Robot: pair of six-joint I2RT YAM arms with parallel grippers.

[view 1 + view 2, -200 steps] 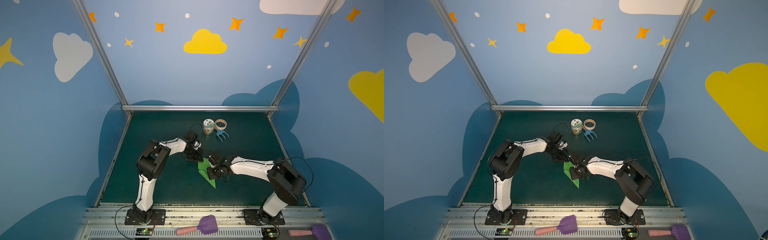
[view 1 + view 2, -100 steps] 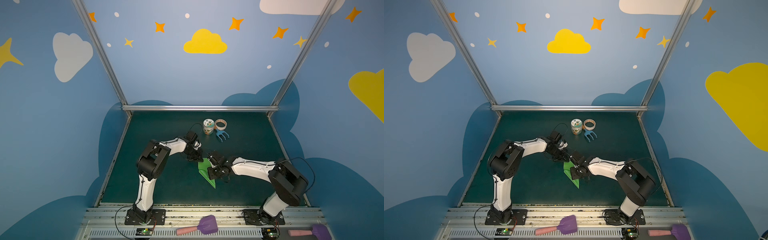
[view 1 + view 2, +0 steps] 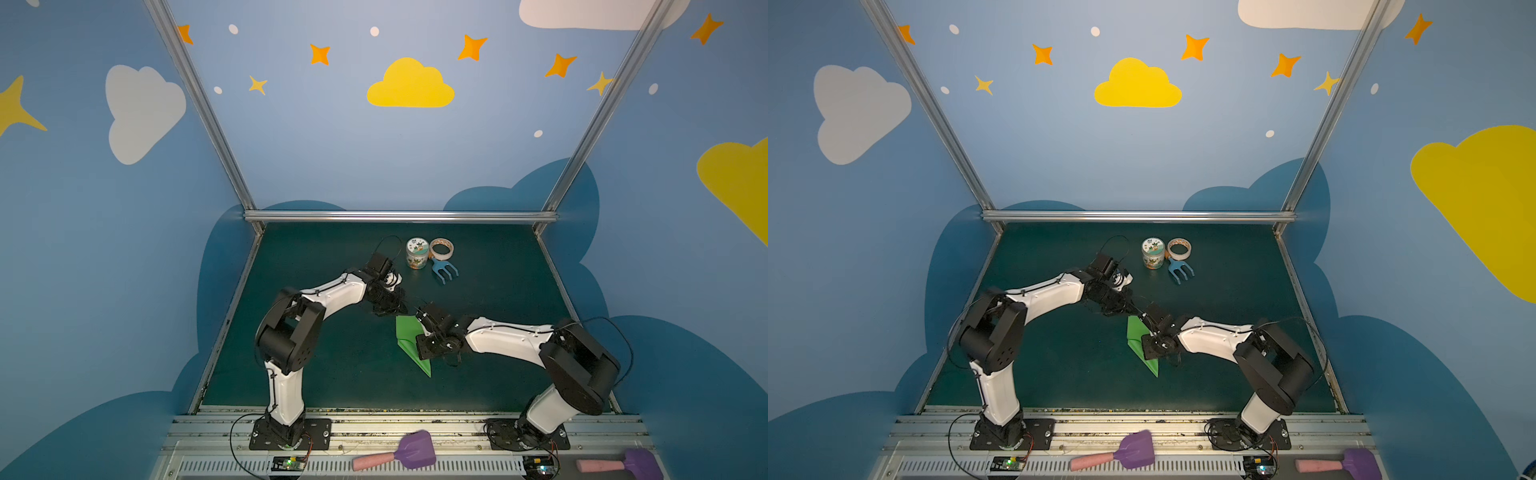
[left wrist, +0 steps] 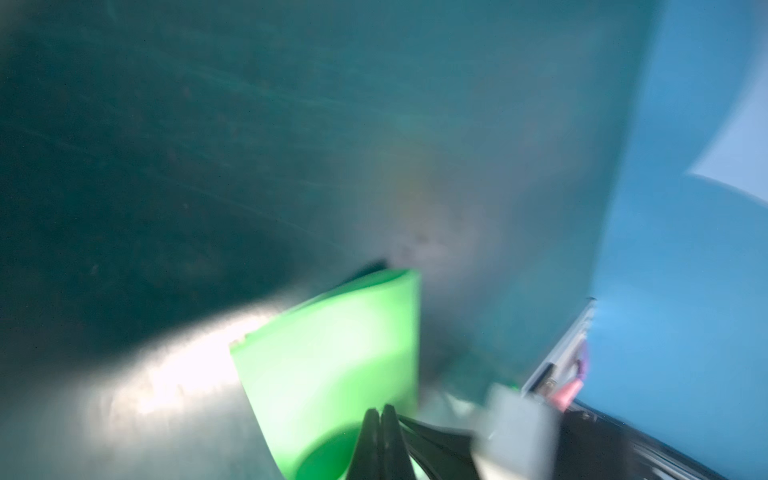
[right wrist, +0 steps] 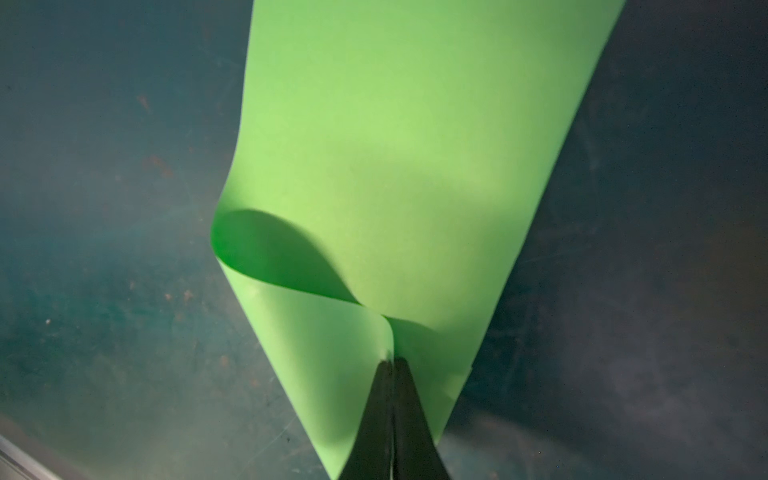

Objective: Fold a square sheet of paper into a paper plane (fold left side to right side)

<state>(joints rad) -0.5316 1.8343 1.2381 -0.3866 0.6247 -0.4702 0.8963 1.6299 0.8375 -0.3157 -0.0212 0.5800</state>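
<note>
A: Surface, room?
B: Scuffed dark green mat (image 3: pixel 332 365); blue walls (image 3: pixel 332 145), painted clouds and stars (aluminium frame (image 3: pixel 399 216)).
A: Paper plane (image 3: pixel 407 340)?
B: Mid-mat, between the arms. Right gripper (image 5: pixel 390 365) pinches a curled flap; left gripper (image 4: pixel 379 411) closed at its far end, grip unclear.

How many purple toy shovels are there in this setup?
2. One shovel lies on the front ledge near the middle; the other shovel lies on it at the far right. Others could lie outside the view.
</note>
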